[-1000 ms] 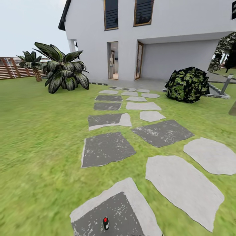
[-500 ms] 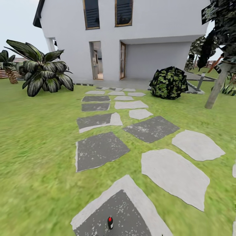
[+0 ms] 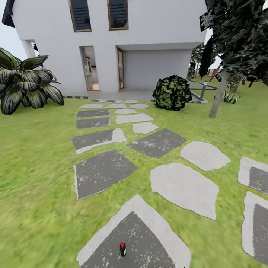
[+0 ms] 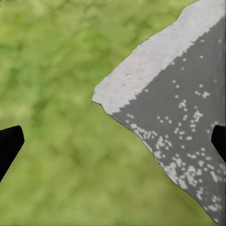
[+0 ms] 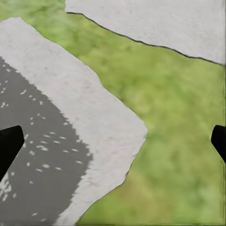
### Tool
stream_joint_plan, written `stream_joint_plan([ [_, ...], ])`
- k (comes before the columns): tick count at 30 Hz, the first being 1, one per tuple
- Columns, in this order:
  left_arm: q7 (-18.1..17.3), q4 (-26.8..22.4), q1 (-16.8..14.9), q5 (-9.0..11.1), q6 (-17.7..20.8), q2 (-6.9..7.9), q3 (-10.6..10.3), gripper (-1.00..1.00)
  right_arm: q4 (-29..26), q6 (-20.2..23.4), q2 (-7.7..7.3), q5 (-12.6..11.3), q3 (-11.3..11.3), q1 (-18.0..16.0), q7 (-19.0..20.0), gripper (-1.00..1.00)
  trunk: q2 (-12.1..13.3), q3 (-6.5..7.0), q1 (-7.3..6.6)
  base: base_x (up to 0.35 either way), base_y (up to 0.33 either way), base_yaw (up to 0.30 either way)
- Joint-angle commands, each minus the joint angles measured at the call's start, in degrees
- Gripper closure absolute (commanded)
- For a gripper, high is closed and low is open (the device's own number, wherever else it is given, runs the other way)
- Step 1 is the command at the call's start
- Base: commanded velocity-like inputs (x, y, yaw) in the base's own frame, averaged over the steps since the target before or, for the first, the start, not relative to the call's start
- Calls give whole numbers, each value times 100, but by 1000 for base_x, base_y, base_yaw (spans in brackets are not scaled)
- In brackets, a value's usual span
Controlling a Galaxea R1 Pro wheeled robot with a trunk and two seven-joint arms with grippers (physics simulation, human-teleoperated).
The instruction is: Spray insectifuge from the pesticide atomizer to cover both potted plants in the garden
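The head view has swung to the right across the last second. The white house (image 3: 111, 44) and the striped leafy plant (image 3: 22, 87) have slid toward 9 o'clock, and a dark tree (image 3: 238, 41) has come in at 2 o'clock. That is the camera turning, not the garden moving. The spray bottle (image 3: 122, 249), dark with a red top, has kept its place low in the picture at 6 o'clock, standing upright on the nearest grey stepping stone (image 3: 149, 227). This suggests the robot is turning on the spot just in front of the bottle, lining up to pick it up. The two potted plants to be sprayed are not yet found.

The head view gives the lawn (image 3: 37, 167), the path of stones and a round bush (image 3: 172, 92). The wrist views add the hands. The left gripper (image 4: 113, 141) hangs over the stone's pale edge and grass, its dark fingertips (image 4: 9, 143) wide apart and empty. The right gripper (image 5: 113, 141) is likewise spread and empty, over the stone, a strip of grass and a paler neighbouring stone (image 5: 150, 19).
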Motion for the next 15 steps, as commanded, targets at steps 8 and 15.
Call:
stream_joint_plan([
  [8,-5,3,-1,2,-24,-1,20,-100,20,-17,1,3,-1,-5,-11,-100,-2,-5,-1,-1,3,-300],
  [15,14,-49,-233,23,363,-43,23,-100,-17,-23,-7,2,-1,-3,-11,-100,-2,-5,-1,0,0,-218],
])
